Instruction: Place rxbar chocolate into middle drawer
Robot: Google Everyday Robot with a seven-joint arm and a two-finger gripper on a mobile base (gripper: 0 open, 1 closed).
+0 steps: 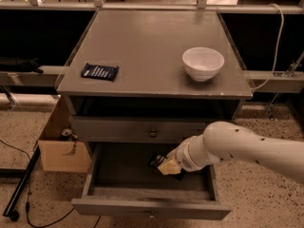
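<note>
The middle drawer is pulled open at the bottom of the grey cabinet, and its inside is dark. My gripper reaches into it from the right, low over the drawer floor near the middle. It is shut on the rxbar chocolate, a small dark bar that sticks out past the tan fingertips. The white arm hides the drawer's right part.
A blue-wrapped bar lies on the cabinet top at the left and a white bowl at the right. The upper drawer front is closed. A cardboard box stands on the floor to the left.
</note>
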